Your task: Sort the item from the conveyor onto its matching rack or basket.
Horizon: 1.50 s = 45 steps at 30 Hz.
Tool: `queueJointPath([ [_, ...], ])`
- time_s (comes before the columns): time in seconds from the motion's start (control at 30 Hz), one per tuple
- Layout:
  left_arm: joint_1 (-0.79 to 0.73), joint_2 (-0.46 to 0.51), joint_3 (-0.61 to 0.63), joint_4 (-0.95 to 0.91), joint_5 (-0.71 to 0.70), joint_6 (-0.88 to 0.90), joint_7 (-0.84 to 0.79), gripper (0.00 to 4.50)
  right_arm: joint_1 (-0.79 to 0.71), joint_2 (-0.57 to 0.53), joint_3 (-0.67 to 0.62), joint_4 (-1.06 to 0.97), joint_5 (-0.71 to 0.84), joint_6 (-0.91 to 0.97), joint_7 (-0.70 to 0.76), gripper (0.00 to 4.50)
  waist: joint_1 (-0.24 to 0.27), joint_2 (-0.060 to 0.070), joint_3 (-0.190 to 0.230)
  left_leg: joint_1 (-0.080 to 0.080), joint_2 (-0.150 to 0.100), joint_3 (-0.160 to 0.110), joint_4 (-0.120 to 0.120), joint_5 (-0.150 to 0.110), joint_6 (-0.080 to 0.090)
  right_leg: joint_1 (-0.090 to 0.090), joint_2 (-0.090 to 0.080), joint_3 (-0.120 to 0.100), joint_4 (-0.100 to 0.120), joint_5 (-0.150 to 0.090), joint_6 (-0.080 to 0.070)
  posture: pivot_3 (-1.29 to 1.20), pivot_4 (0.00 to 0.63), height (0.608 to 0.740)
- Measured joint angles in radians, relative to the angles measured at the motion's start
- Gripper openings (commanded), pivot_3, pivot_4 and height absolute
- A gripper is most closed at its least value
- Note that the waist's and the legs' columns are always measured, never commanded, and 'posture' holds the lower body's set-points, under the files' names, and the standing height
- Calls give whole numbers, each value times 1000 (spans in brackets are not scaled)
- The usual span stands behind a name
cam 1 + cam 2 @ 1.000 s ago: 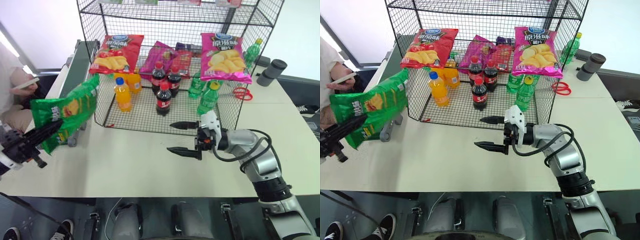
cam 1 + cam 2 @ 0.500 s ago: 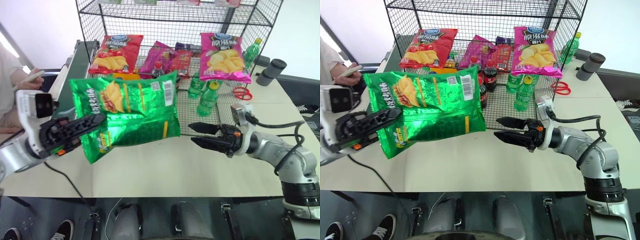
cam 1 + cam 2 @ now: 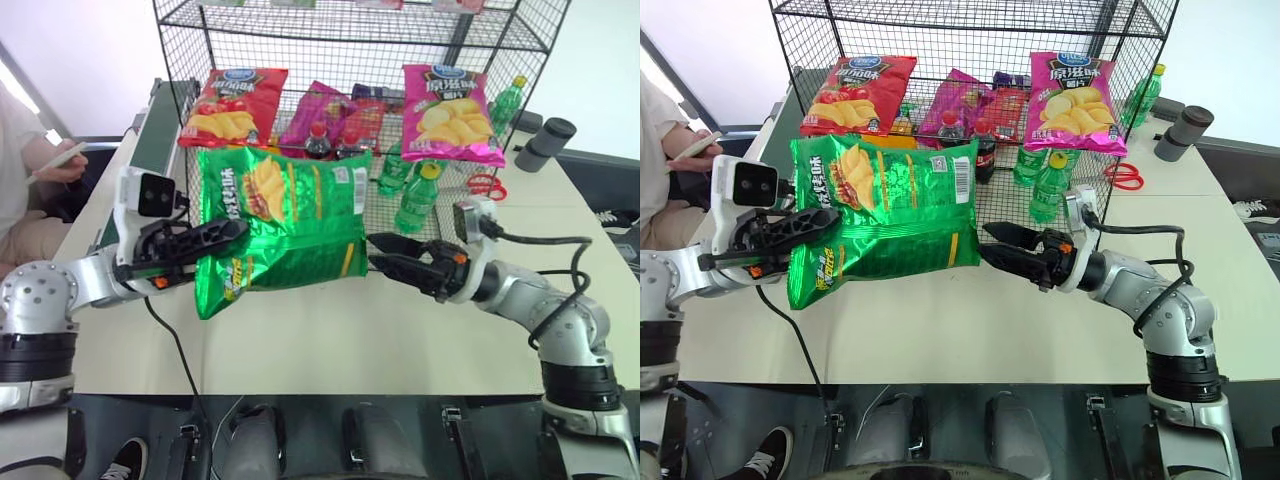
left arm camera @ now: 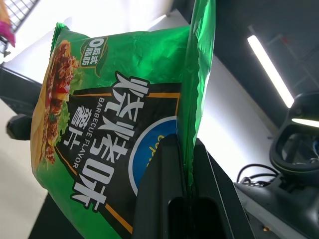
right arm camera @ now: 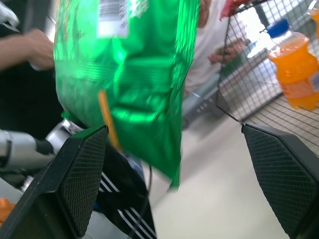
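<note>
The green crisp bag point(image 3: 283, 225) now hangs in mid-air in front of the rack point(image 3: 360, 40), carried in from the left near the conveyor point(image 3: 150, 130) and turned broadside, barcode showing. The left tool point(image 3: 215, 236) is clamped on its edge; the right tool point(image 3: 385, 252) has come across with fingers spread wide, tips just beside the bag's far edge. A handover or two-handed lift looks likely. On the rack: red, purple and pink bags point(image 3: 450, 112), some bottles. One table point(image 3: 330, 340).

Green crisp bag point(image 3: 285, 225) (barcode side showing) held aloft before rack point(image 3: 480, 40).
</note>
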Motion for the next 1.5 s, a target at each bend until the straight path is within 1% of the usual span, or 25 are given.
queueJointPath([
  [0.03,-2,0,0,3,1,11,0,41,-7,0,-3,1,18,12,1,4500,0,0,0,0,0,0,0,0,0,0,0,0,0,0,0,0,150,740],
  [0.17,-11,-1,1,10,36,36,-5,41,-40,-12,-18,-1,179,125,7,4500,0,0,0,0,0,0,0,0,0,0,0,0,0,0,0,0,150,740],
  [0.27,-14,-7,9,23,53,42,-15,41,-41,-21,-16,-2,223,174,6,4500,0,0,0,0,0,0,0,0,0,0,0,0,0,0,0,0,150,740],
  [0.47,-15,-39,14,28,121,32,-22,41,-42,-21,30,-5,228,205,-9,4500,0,0,0,0,0,-1,0,0,0,0,0,0,0,0,0,0,150,740],
  [0.67,-15,-42,43,31,211,15,-68,41,-42,-23,36,-16,243,234,-41,4500,0,0,0,0,0,0,0,0,0,0,0,0,0,0,0,0,150,740],
  [0.8,-20,-42,45,31,235,18,-92,41,-19,-18,51,-33,229,234,-55,4500,0,0,0,0,0,-1,0,0,0,0,0,0,0,0,0,0,150,740],
  [0.9,-41,-42,51,27,234,33,-101,41,-11,6,87,-34,200,228,-78,4500,0,0,0,0,0,-1,0,0,0,0,0,0,0,0,0,0,150,740],
  [1.07,-44,-53,51,13,222,46,-106,41,-3,48,104,-31,169,205,-112,4500,-1,0,0,-1,0,-1,0,0,0,0,0,0,0,0,0,0,150,740],
  [1.2,-59,-71,52,-19,171,62,-84,41,0,87,113,-12,153,187,-122,4500,-1,0,0,-1,0,-1,0,0,0,0,-1,0,0,0,0,0,150,740],
  [1.27,-61,-81,52,-31,134,64,-63,41,-16,126,108,26,144,164,-141,4500,-2,0,0,-1,0,-1,0,0,0,0,0,0,0,0,0,0,150,740],
  [1.33,-62,-83,52,-32,95,65,-41,41,-21,137,100,54,140,154,-147,4500,-1,0,0,0,0,-1,0,0,0,0,0,0,0,0,0,0,150,740],
  [1.5,-63,-83,53,-30,4,61,18,41,-22,138,56,71,206,179,-132,4500,-1,0,0,-1,0,-1,0,0,0,0,0,0,-1,0,0,0,150,740],
])
